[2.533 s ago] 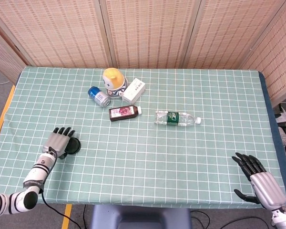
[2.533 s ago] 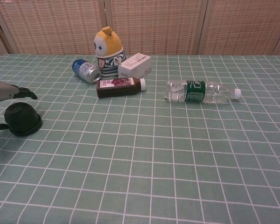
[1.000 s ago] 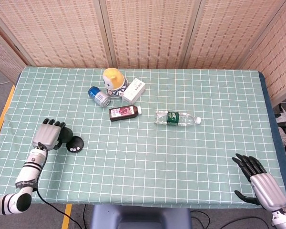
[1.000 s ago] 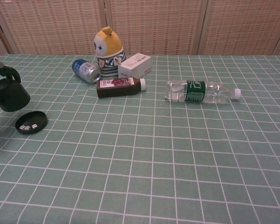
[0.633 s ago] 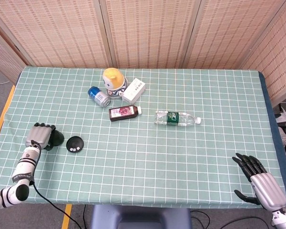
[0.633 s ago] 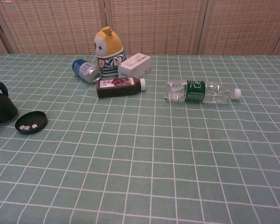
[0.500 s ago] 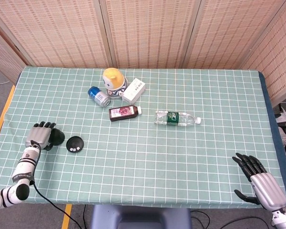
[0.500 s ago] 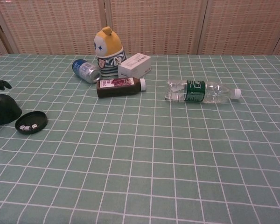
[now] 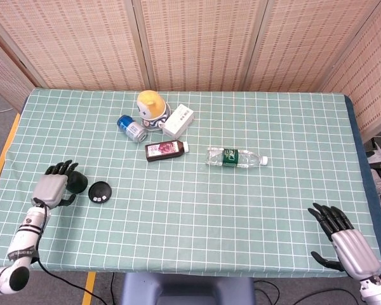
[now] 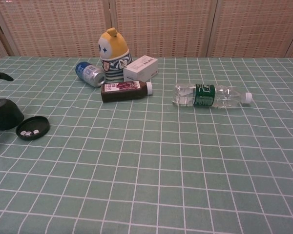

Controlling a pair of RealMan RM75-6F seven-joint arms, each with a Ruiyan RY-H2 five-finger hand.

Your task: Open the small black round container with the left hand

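The small black round container stands apart in two pieces near the table's left edge. Its dome-shaped cover (image 9: 78, 184) (image 10: 6, 114) rests on the cloth just left of its flat base (image 9: 100, 191) (image 10: 32, 127), which holds three small white dice. My left hand (image 9: 53, 187) hovers beside the cover with its fingers spread and nothing in them; in the chest view only one fingertip (image 10: 0, 75) shows, above the cover. My right hand (image 9: 344, 244) lies open at the front right corner, holding nothing.
At the back middle stand a yellow toy figure (image 9: 150, 108) (image 10: 112, 54), a blue can (image 9: 132, 128) on its side and a white box (image 9: 178, 121). A dark juice bottle (image 9: 166, 150) and a water bottle (image 9: 236, 156) lie in front of them.
My left hand lifted the cover off the base, carried it left, set it on the cloth, then opened its fingers and drew off it. The right hand stayed still.
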